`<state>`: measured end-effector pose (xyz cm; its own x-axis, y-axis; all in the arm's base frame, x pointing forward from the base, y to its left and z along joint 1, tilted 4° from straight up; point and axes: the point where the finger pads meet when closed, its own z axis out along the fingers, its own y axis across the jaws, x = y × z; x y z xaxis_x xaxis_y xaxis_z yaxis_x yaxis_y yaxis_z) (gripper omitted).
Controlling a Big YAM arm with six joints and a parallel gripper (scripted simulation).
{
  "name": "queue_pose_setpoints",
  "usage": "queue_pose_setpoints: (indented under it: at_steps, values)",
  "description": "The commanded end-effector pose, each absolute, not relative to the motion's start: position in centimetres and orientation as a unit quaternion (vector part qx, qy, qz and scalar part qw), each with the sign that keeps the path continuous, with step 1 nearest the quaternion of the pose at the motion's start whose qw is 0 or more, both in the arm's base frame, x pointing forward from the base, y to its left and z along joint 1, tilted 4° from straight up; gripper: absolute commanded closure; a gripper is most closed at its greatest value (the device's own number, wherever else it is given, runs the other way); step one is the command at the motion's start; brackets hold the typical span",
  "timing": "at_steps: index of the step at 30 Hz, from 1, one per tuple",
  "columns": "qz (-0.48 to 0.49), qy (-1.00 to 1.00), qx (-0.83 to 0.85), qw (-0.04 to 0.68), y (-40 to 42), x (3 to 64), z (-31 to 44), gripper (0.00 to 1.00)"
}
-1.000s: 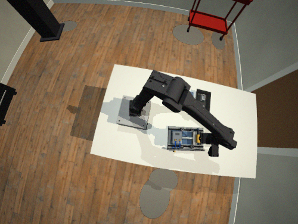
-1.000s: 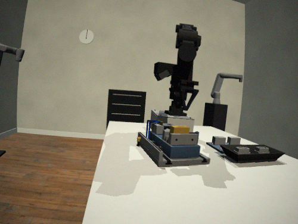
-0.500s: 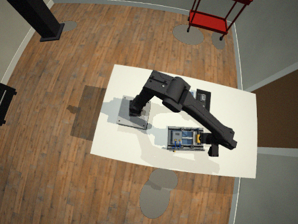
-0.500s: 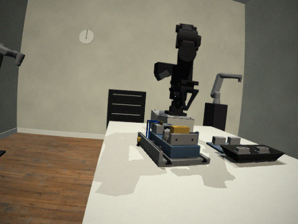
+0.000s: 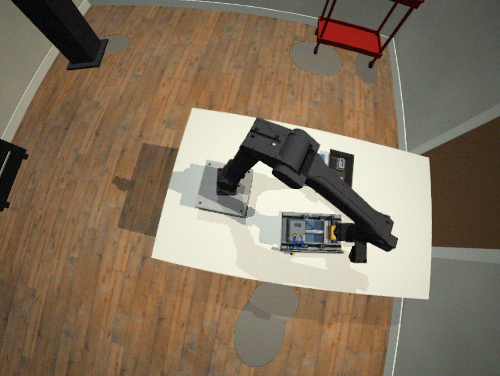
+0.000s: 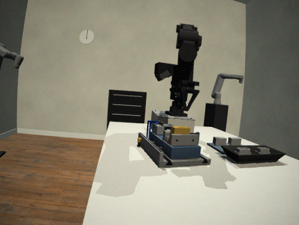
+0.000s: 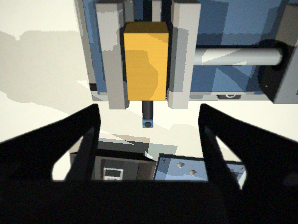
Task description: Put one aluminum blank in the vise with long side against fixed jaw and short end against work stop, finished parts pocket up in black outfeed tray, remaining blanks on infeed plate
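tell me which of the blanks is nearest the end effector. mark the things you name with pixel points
The yellow brass blank (image 5: 333, 233) (image 6: 180, 130) (image 7: 146, 65), between the vise jaws; the two gray blanks (image 6: 219, 140) (image 6: 234, 141) sit beyond, by the black tray (image 5: 348, 181) (image 6: 254, 157) (image 7: 131, 167).

No change can be made out between the earlier pictures and now, in the top view; in the exterior view, the gray arm at the far left edge has moved, its tip now lower; for the wrist view, change cannot be judged.
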<state>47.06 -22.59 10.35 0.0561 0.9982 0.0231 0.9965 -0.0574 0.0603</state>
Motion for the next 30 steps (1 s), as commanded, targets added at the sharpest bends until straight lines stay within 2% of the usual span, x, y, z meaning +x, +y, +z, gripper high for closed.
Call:
queue_pose_setpoints:
  at_steps: [1,30]
  values:
    - [0.032,0.682,0.730,0.019,-22.7,47.8,10.4,0.36]
    - [0.031,0.683,0.729,0.018,-22.4,47.9,5.6,0.36]
